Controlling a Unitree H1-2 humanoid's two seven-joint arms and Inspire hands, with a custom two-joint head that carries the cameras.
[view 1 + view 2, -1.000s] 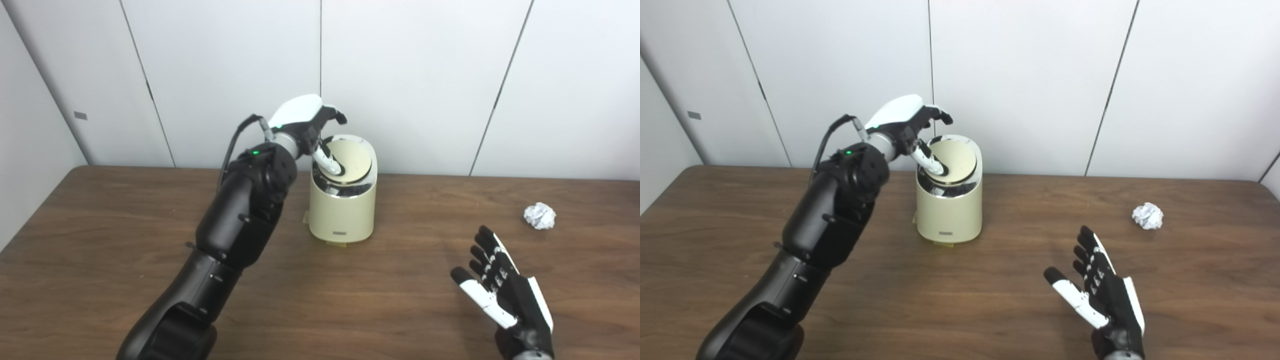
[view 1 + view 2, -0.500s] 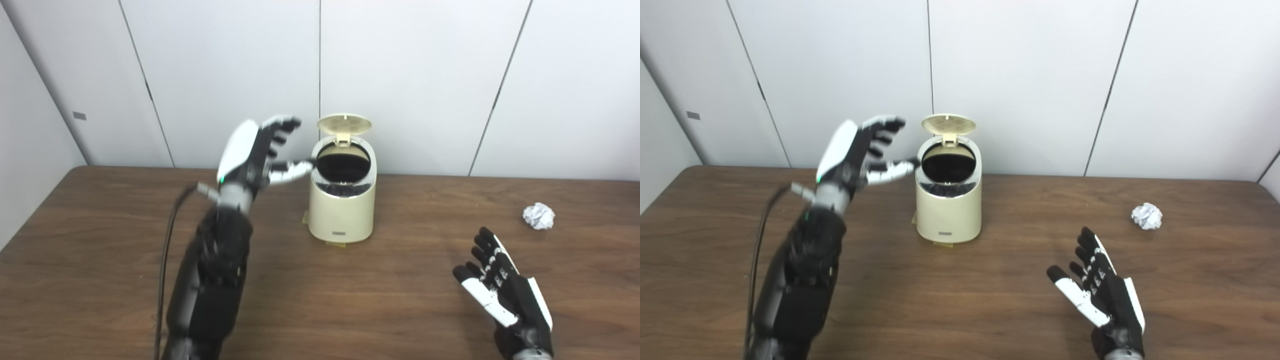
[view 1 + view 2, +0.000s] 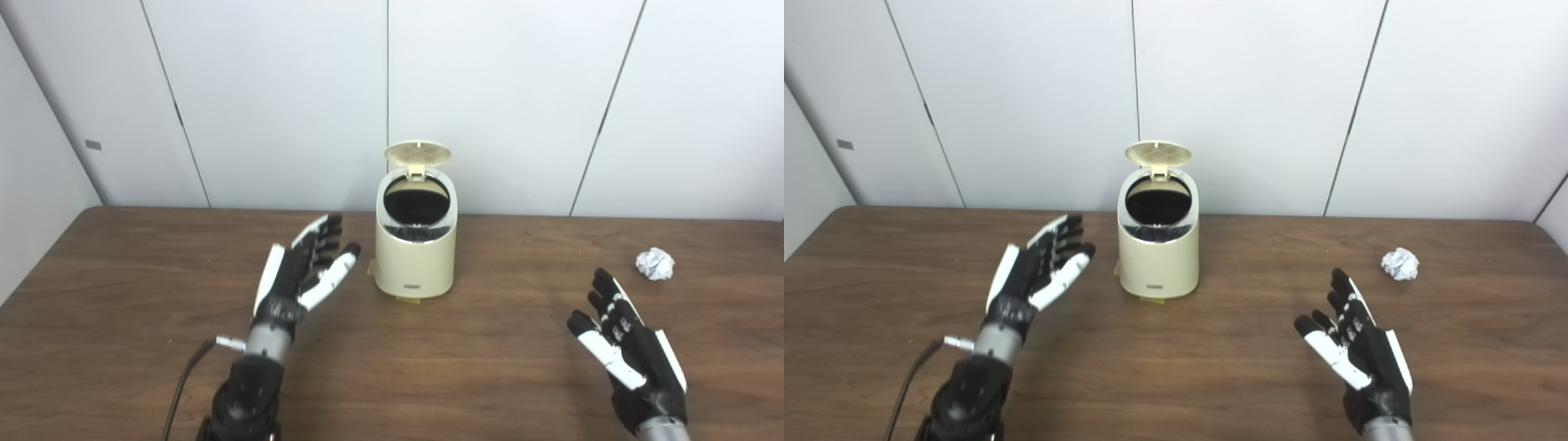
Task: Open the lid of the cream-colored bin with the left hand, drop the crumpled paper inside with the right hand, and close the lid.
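Observation:
The cream-colored bin (image 3: 415,257) stands at the back middle of the wooden table. Its round lid (image 3: 418,153) is flipped up at the rear, so the dark inside shows. My left hand (image 3: 301,275) hovers open to the left of the bin, fingers spread and apart from it. My right hand (image 3: 625,343) is open at the front right, palm turned inward, holding nothing. The crumpled paper ball (image 3: 655,264) lies on the table at the far right, beyond the right hand.
The brown table (image 3: 122,294) runs to a white panelled wall (image 3: 275,92) just behind the bin. A black cable (image 3: 184,380) hangs from my left forearm. A small yellowish tab (image 3: 371,267) sticks out under the bin's base.
The left hand pressed on the lid, the lid sprang up, and the hand then drew back and down to the bin's left. The right hand rose slightly. The view shifted a little.

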